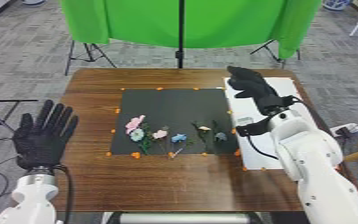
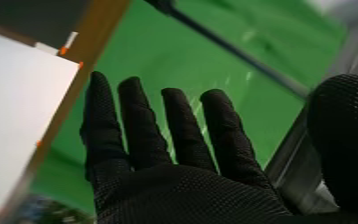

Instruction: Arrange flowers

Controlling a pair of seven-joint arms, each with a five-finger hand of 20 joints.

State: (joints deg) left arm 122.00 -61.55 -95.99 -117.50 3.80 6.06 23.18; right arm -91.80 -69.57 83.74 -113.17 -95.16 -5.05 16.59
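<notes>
On the black mat (image 1: 167, 107) lie flowers (image 1: 137, 134); right of it the right hand (image 1: 252, 86) is released, left of it the left hand (image 1: 40, 140) likewise.

White left arm (image 1: 35, 192) and white right arm (image 1: 322, 175)
The left hand (image 1: 44, 137) and right hand (image 1: 255, 88) wear black cloth, with tiny bumps on the right thumb (image 2: 349, 125). A silver ring (image 1: 39, 171) goes round the left wrist. Small dark dots mark the right arm. Each arm has a thin black cable, left (image 1: 69, 187) and right (image 1: 258, 147).
</notes>
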